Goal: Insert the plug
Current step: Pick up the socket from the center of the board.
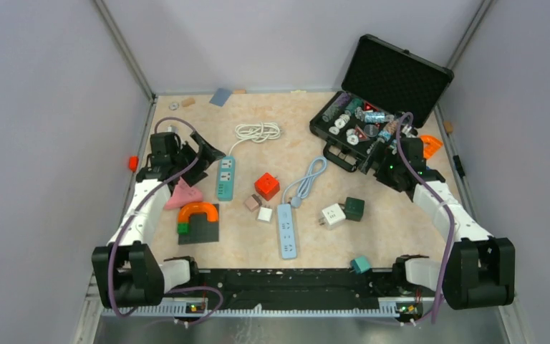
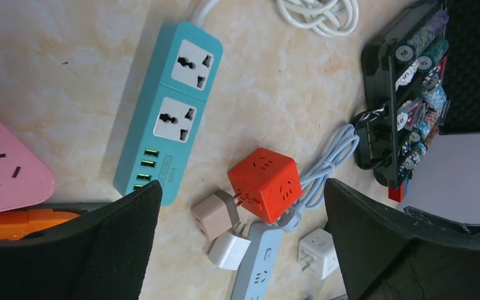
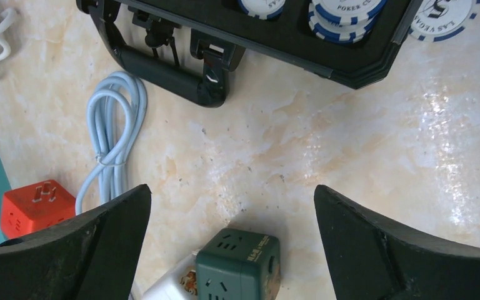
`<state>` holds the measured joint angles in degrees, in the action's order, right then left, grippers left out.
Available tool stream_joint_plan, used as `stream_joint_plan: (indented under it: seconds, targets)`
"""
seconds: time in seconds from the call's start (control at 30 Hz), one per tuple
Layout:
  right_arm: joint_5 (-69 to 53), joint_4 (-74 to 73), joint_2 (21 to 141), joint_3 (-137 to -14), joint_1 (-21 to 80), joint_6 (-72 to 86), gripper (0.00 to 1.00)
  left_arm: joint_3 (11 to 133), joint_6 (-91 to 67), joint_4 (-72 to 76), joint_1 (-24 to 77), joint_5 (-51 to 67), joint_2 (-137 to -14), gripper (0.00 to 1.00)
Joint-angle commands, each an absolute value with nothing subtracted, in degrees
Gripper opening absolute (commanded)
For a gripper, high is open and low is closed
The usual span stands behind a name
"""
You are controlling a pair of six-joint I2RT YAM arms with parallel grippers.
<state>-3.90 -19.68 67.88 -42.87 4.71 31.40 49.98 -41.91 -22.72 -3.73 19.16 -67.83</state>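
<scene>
Since both claws stand spread wide and grasp nothing, the left claw near the teal power strip and the right claw above the green cube, no plug is picked up yet. A small white plug lies on the tabletop just beside the beige adapter, at the end of the light-blue power strip (likely its target, though which plug is meant I cannot tell). The teal power strip lies sockets up.
</scene>
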Motion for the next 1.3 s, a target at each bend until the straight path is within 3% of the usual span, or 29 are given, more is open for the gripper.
stream_joint_plan:
  seconds: [0.0,0.3,0.63,0.97,1.27]
  targets:
    - [-7.88,-21.26,66.9,-43.78,4.52,32.97,0.99,48.9,-43.36,-18.11,-3.82,24.53,-70.57,0.99]
    - [-13.59,-26.58,69.3,-48.92,4.46,27.03,0.99,49.14,-39.76,-13.46,4.65,29.95,-76.57,0.99]
    - [-23.19,-25.81,72.72,-51.07,4.43,26.15,0.99,62.51,-23.13,-26.51,17.15,20.19,-83.9,0.99]
    - [-29.52,-25.78,76.53,-51.98,4.54,26.85,0.99,68.61,-24.86,-35.43,15.31,4.49,-86.17,0.99]
    - [-30.43,-26.81,80.34,-55.15,7.95,26.26,0.99,58.99,-31.89,-35.52,-0.11,5.36,-78.72,0.99]
